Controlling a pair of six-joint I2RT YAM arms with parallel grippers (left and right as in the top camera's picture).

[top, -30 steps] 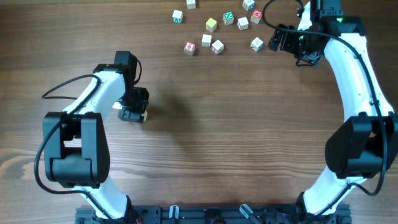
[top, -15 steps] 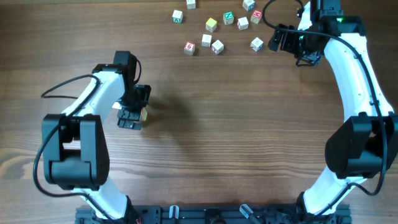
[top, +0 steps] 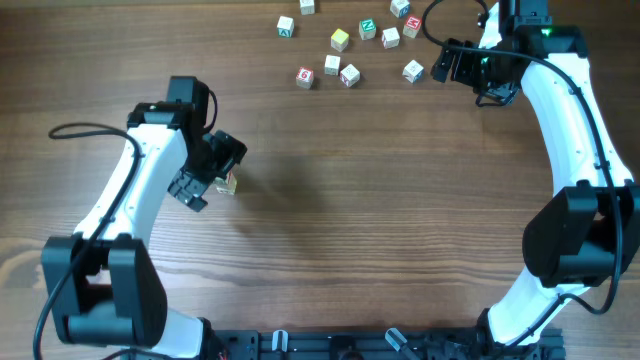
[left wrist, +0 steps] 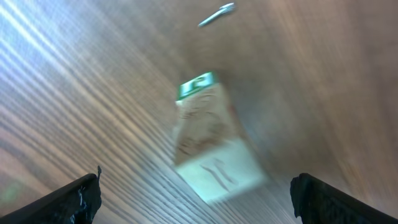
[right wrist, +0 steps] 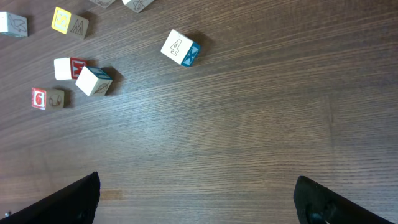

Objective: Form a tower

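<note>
The tower point(top: 229, 182) is a short stack of pale letter cubes at the left middle of the table. In the left wrist view the tower point(left wrist: 211, 143) is blurred, with a green mark on its far cube, and it stands free on the wood. My left gripper point(top: 208, 170) is open just left of it, and both dark fingers point(left wrist: 78, 200) are well clear of the cubes. At the back right, my right gripper point(top: 445, 63) is open and empty. Between its fingertips point(right wrist: 317, 202) there is only bare wood.
Several loose letter cubes lie along the table's back edge, among them a red "6" cube point(top: 305, 76) and one point(top: 413, 70) close to my right gripper. The right wrist view shows a "4" cube point(right wrist: 181, 48) and the "6" cube point(right wrist: 47, 98).
My left gripper has opened and let go of the stack. It has drawn back to the left while the arm swung outward. The stack stays put. The right arm has not moved.
</note>
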